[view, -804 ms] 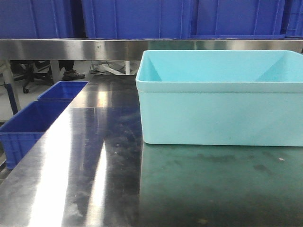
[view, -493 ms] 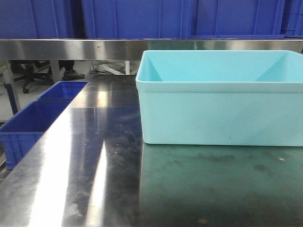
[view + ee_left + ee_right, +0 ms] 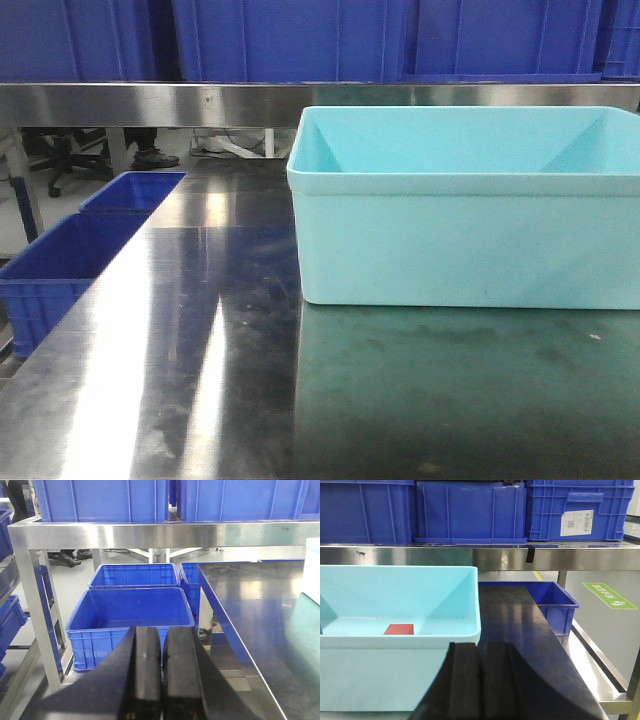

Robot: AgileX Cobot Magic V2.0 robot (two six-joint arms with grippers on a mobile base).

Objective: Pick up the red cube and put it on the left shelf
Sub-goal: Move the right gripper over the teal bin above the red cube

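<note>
Red cube [image 3: 399, 629] lies in the pale bin [image 3: 380, 677], ten o'clock from the right gripper [image 3: 481, 680] — both it and the left gripper [image 3: 162, 675] pressed together, empty.

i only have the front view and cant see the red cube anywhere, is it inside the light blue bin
Observer: Yes. The right wrist view shows the red cube lying on the floor of the light blue bin.
Operator: is either tool holding anything
Observer: The right tool is shut and empty, outside the bin's near wall.
Operator: and the left one
Observer: The left tool is also shut and empty, facing a blue crate beside the table.
</note>
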